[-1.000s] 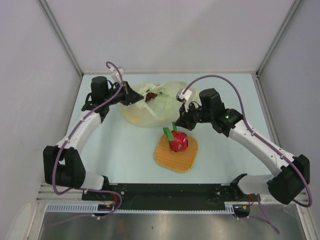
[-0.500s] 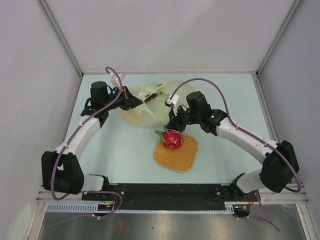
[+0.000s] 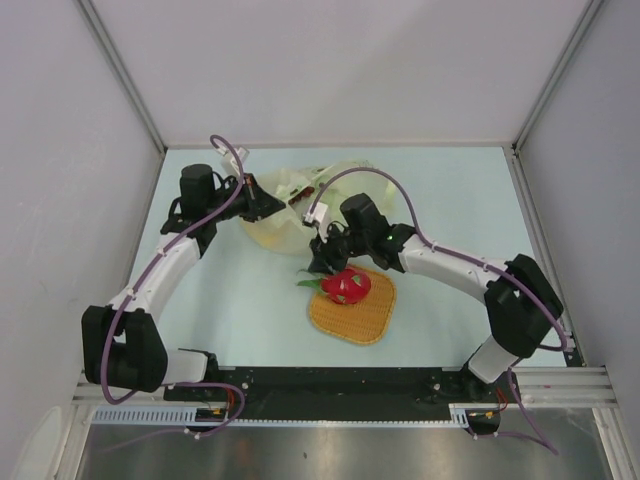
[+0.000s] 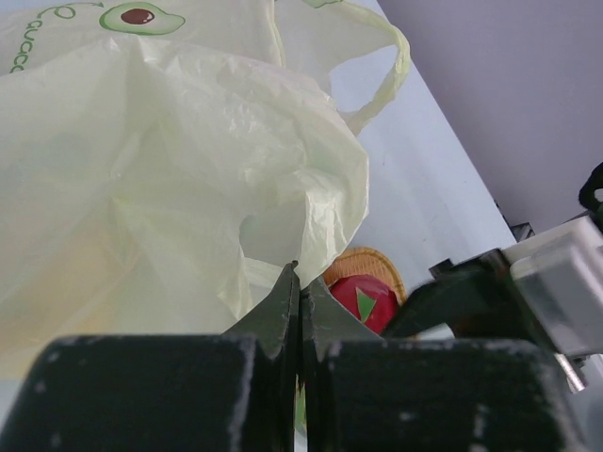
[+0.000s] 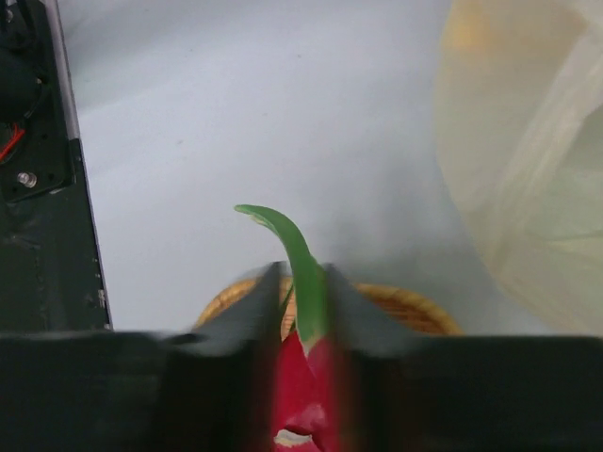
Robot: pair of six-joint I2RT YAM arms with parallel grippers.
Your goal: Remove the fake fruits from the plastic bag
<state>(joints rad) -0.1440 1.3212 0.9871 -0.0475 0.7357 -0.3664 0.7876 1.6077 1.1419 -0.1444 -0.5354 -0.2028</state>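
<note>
The pale yellow-green plastic bag [image 3: 285,225] [image 4: 170,169] [image 5: 528,141] lies crumpled at the back of the table. My left gripper [image 3: 270,206] [image 4: 301,275] is shut on a fold of its near edge. A red dragon fruit [image 3: 347,285] [image 4: 363,301] [image 5: 306,377] with green tips lies on the orange woven mat [image 3: 350,318]. My right gripper [image 3: 322,262] [image 5: 301,278] sits over the fruit's left end. Its fingers stand apart on either side of the long green tip, with a gap showing. A yellowish shape shows faintly through the bag; other fruits are hidden.
The right arm reaches across the mat from the right, its purple cable arching over the bag. The arms' black base rail [image 3: 330,385] runs along the near edge. Grey walls close in the left, back and right sides.
The right arm swung left and down with the dragon fruit, which now rests on the mat with its tip pointing left. The right jaws have parted. The left gripper held still.
</note>
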